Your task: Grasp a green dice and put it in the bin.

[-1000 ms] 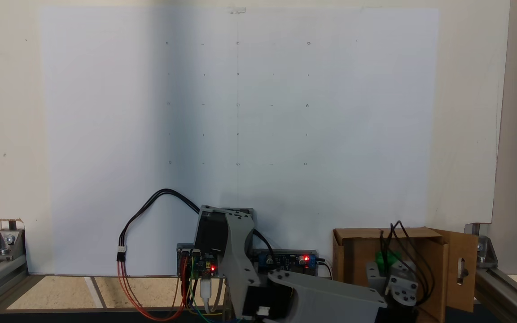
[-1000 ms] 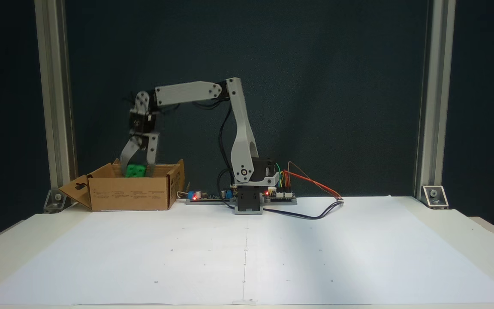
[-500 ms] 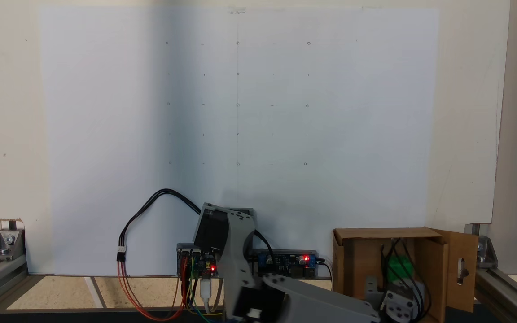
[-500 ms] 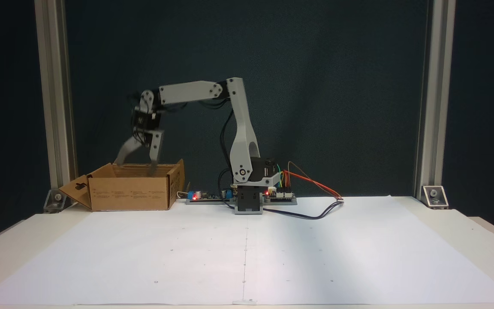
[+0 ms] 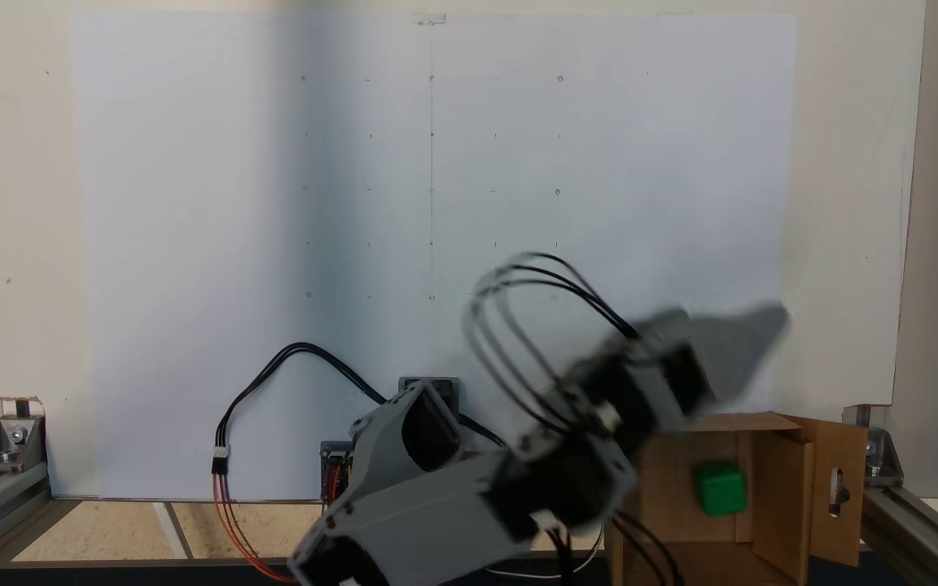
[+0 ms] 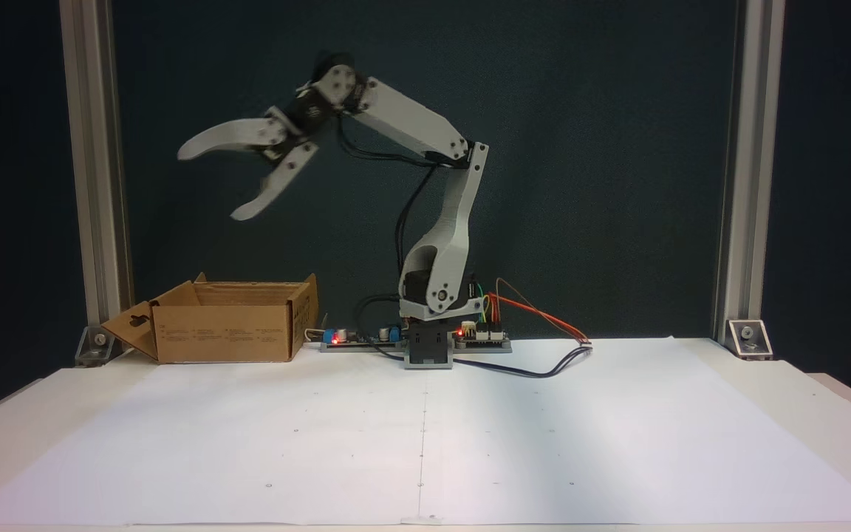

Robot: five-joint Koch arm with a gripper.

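**Gripper spread wide and empty above the bin; green dice on the bin floor**

In the fixed view looking down, the green dice [image 5: 720,488] lies on the brown floor of the bin [image 5: 772,488] at the lower right of the frame, apart from the walls and touching nothing else. The bin's side flap [image 5: 839,488] with its slot-shaped cutout stands out to the right. The arm [image 5: 453,513] crosses the lower middle of the frame, blurred, and reaches up to the right over the bin's upper edge. The gripper [image 5: 750,342] is a grey smear here, above the bin in the picture; how far it is open cannot be told from this angle. Looped black cables [image 5: 510,325] arc over the wrist. White paper [image 5: 192,244] with small marks covers the counter.

In the fixed view from the front, the arm [image 6: 455,214] rises from its base [image 6: 429,347] at centre and bends to the upper left. The gripper [image 6: 211,181] hangs well above the bin [image 6: 226,332], its two jaws spread wide, one pointing left and one down-left, with nothing between them and nothing touching them. The bin sits on the counter [image 6: 802,399] at the left, its slotted flap [image 6: 134,329] folded outward. The dice is hidden behind the bin's wall in this view. Red lights glow on the circuit boards [image 6: 355,338] beside the base.
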